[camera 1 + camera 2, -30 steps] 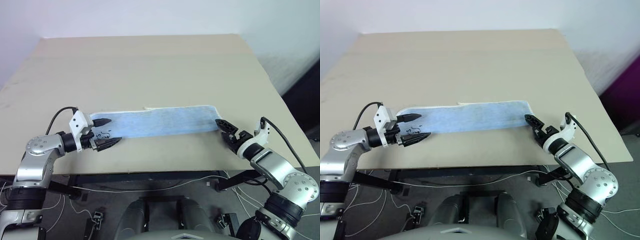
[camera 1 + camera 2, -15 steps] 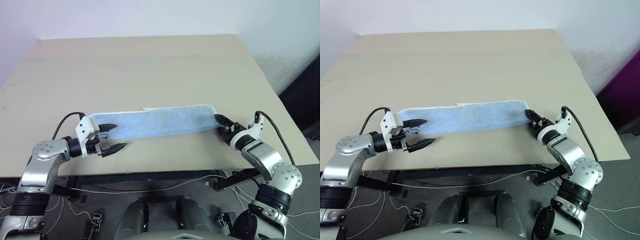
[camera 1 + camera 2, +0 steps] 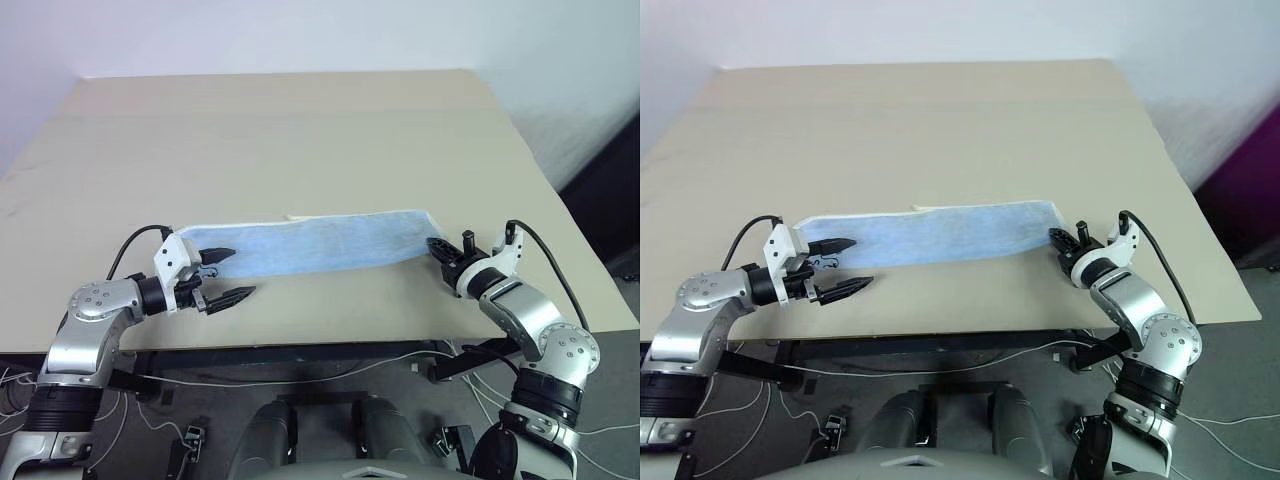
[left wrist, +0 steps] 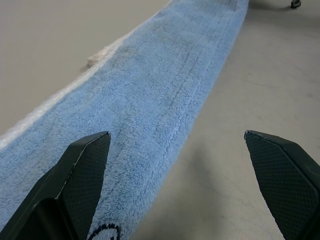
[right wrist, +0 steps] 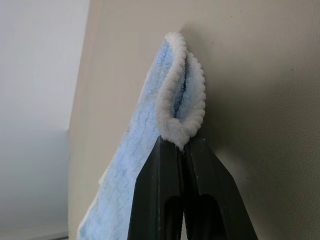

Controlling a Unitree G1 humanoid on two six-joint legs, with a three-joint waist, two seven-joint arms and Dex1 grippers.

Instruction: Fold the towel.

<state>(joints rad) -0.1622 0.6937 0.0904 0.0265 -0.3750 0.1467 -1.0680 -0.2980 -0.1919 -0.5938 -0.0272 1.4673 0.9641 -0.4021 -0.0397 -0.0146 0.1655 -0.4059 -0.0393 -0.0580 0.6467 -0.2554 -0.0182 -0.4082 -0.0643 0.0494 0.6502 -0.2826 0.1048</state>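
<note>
- The light blue terry towel point(image 3: 305, 245) is lying stretched out as a long, narrow strip across the near half of the beige table point(image 3: 300, 130), running from about 9 o'clock to 3 o'clock in the head views, its right end sitting slightly farther from the robot than its left end.
- White stitched edging is running along the far long side, and a small white loop point(image 3: 297, 216) is sticking out from that far edge near the middle of the strip.
- A small dark printed mark point(image 4: 104, 231) is showing on the towel's left end, just beside the left gripper's inner finger.
- The left gripper point(image 3: 225, 274) is hovering at the towel's left end with its two black fingers spread wide; one fingertip point(image 4: 92, 150) is sitting over the blue cloth and the other over bare tabletop at the near side, so the jaws are straddling the towel's near edge without gripping it.
- The right gripper point(image 5: 181, 145) is at the towel's right end, at about 3 o'clock, with its fingers pressed together and pinching the white-edged corner of the cloth.
- In the right wrist view, the pinched edging is bunching into a small folded loop just above the closed fingertips, with the rest of the strip trailing away over the table.
</note>
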